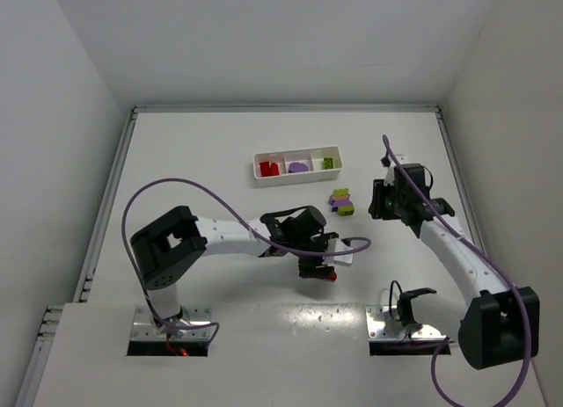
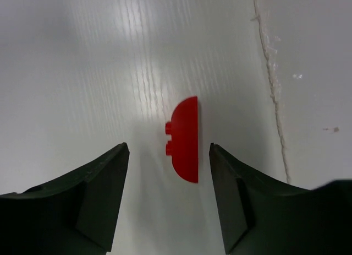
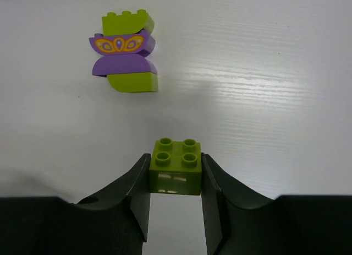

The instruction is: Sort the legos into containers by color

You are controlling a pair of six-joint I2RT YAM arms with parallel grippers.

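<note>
A red half-round lego (image 2: 186,139) lies flat on the table between the tips of my left gripper (image 2: 168,156). Its jaws stand apart on either side of the brick without touching it. In the top view this gripper (image 1: 318,268) is low over the table's front middle. My right gripper (image 3: 176,175) is shut on a yellow-green two-by-two lego (image 3: 176,166), held above the table. A purple and yellow-green clump (image 3: 124,51) lies ahead of it, south of the white three-compartment tray (image 1: 297,179).
The tray holds red legos (image 1: 269,168) in its left compartment, a purple one (image 1: 299,168) in the middle and yellow-green (image 1: 327,163) in the right. A purple cable (image 1: 176,189) loops over the left arm. White walls border the table.
</note>
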